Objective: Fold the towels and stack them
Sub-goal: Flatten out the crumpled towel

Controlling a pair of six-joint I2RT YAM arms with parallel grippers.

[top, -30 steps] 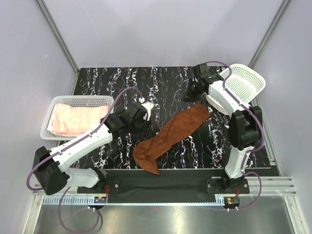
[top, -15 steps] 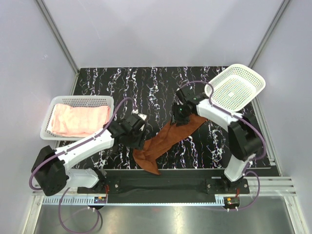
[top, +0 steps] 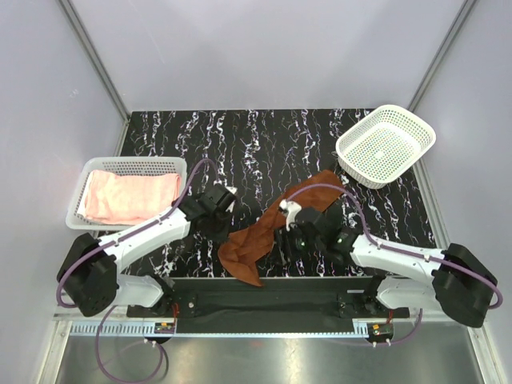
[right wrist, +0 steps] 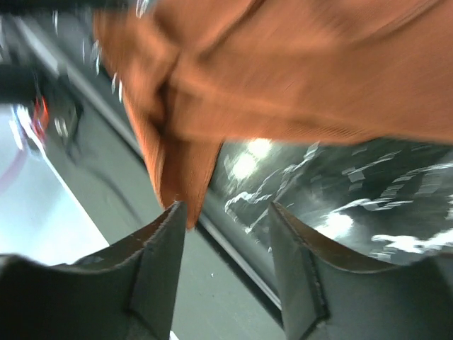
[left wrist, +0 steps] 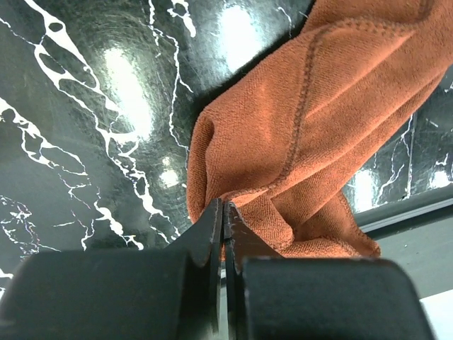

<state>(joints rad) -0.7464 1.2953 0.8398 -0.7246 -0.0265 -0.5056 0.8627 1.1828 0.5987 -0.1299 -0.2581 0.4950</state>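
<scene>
Rust-brown cloth towel (top: 270, 228): you are holding the left gripper (left wrist: 224, 207) shut and empty near its fold, and opening the right gripper (right wrist: 226, 212) as you move it in, likely to grip it.

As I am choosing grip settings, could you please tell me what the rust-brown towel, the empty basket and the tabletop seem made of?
The rust-brown towel looks like matte cloth, probably terry or microfibre, given its fuzzy nap, stitched hem and limp folds. The empty basket looks like white moulded plastic mesh. The tabletop is glossy black with white marble-like veins and reflections; stone or laminate is unclear.
</scene>
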